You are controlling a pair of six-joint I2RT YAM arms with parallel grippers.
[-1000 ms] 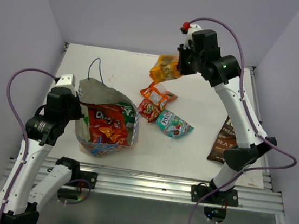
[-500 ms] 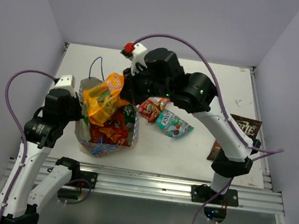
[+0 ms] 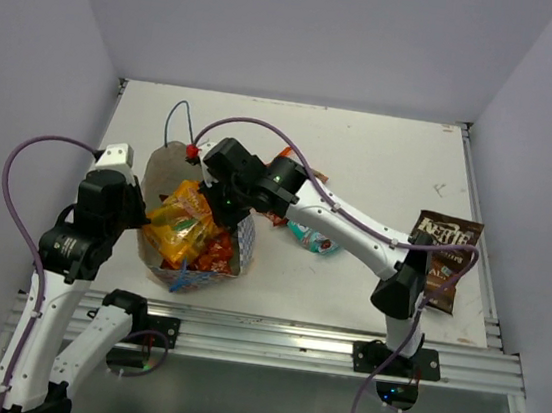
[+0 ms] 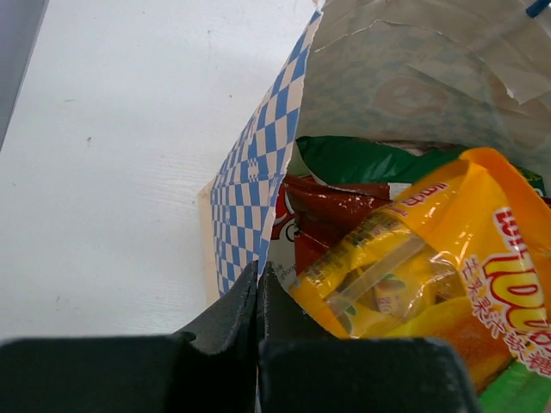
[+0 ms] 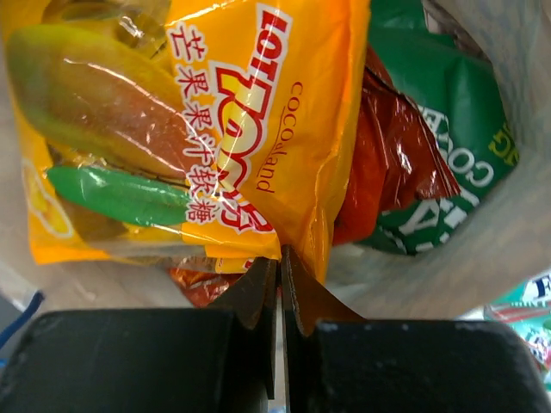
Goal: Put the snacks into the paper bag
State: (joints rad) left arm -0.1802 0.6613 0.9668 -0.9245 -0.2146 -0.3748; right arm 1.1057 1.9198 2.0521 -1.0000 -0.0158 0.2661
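The white paper bag (image 3: 166, 168) with a blue checked base stands at the left. My left gripper (image 4: 258, 280) is shut on the paper bag's left wall (image 4: 250, 185). My right gripper (image 5: 279, 258) is shut on the edge of a yellow-orange packet (image 5: 207, 120) and holds it inside the bag's mouth; this packet also shows in the top view (image 3: 181, 223). Red (image 5: 392, 163) and green (image 5: 435, 103) packets lie in the bag under it. A red-orange packet (image 3: 278, 209) and a teal packet (image 3: 312, 239) lie right of the bag, partly hidden by my right arm. A dark brown packet (image 3: 443, 255) lies at the far right.
The bag's blue string handle (image 3: 174, 118) sticks up behind it. A metal rail (image 3: 271, 332) runs along the table's near edge. Purple cables loop off both arms.
My right gripper carried the yellow-orange packet from the back of the table leftward and down into the bag's mouth. My left gripper kept its hold on the bag's wall.
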